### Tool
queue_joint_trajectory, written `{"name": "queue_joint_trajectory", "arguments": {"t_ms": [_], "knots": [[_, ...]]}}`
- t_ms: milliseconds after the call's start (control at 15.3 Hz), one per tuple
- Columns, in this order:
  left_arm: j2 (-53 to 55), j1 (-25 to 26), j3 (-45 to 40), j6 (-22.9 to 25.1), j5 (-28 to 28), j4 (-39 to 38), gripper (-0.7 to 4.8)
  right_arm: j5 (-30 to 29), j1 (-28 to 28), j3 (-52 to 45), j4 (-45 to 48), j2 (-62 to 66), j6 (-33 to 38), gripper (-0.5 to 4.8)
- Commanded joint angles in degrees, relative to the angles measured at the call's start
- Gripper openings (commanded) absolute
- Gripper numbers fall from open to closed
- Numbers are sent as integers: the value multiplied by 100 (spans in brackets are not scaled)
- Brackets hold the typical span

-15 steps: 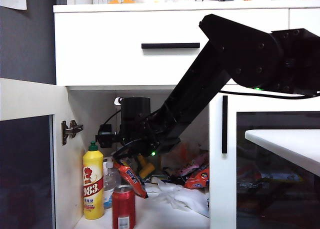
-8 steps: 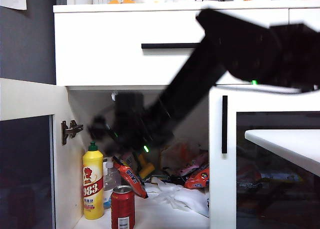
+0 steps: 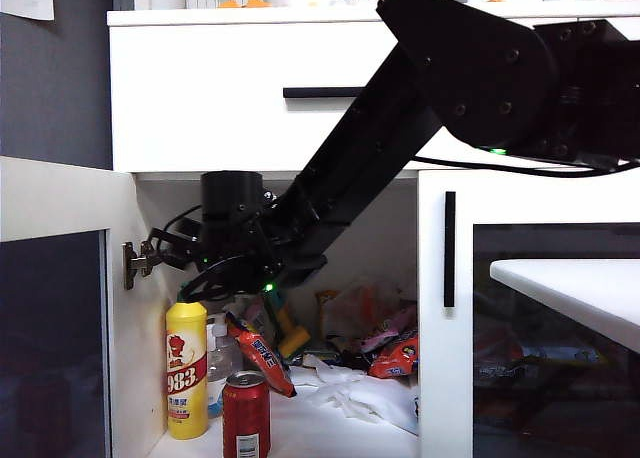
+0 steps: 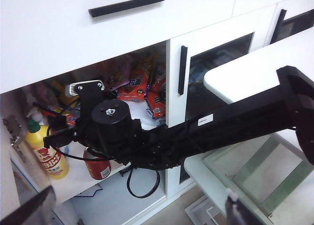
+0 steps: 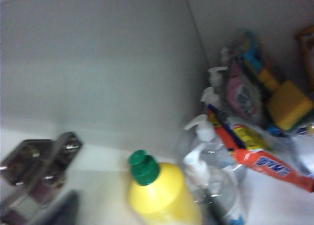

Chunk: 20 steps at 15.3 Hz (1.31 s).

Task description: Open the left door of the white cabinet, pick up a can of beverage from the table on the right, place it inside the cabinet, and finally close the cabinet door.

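Inspector: Location of the can of beverage?

Assessor: Lower left of the exterior frame. It stands upright on the floor of the white cabinet, at the front edge, just beside a yellow bottle. Nothing holds it.

Inspector: Grippers?

Assessor: The right gripper is inside the opening, left of centre in the exterior frame, close to the metal hinge and above the bottle. Its jaws are partly open; its own camera shows the hinge, the bottle cap and the clutter behind. The left gripper hangs back from the cabinet, jaws spread wide and empty.

Inspector: The left door?

Assessor: Swung open, at the left edge of the exterior frame. In my judgement closing it is the step outstanding.

Inspector: Handling?

Assessor: The door looks rigid and should swing freely on its hinge, but the dark pane is glass. Push on the white frame or pull by the bar handle, never on the pane. The handle is not in view here. The can is likely light, thin-walled and smooth. It sits near the edge and could tip if an arm brushes it. If it needs regrasping, take it across the mid-body.
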Motion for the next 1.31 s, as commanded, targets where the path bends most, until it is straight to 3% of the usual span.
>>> {"name": "queue_joint_trajectory", "arguments": {"t_ms": [65, 262, 458, 720, 1310], "knots": [[-4, 13, 17, 17, -15, 114, 479, -380, 28, 15, 87, -109, -962, 136], [-4, 13, 17, 17, -13, 111, 479, -503, 90, 15, -61, -133, -1370, 134], [-4, 13, 17, 20, -13, 111, 479, -466, 160, 15, -387, -350, -2251, 134], [-4, 13, 17, 22, -13, 114, 479, -273, 179, 11, -1117, -584, -1751, 135], [-4, 13, 17, 20, -13, 201, 479, -164, 310, 9, -3521, -999, -1797, 135]]}}
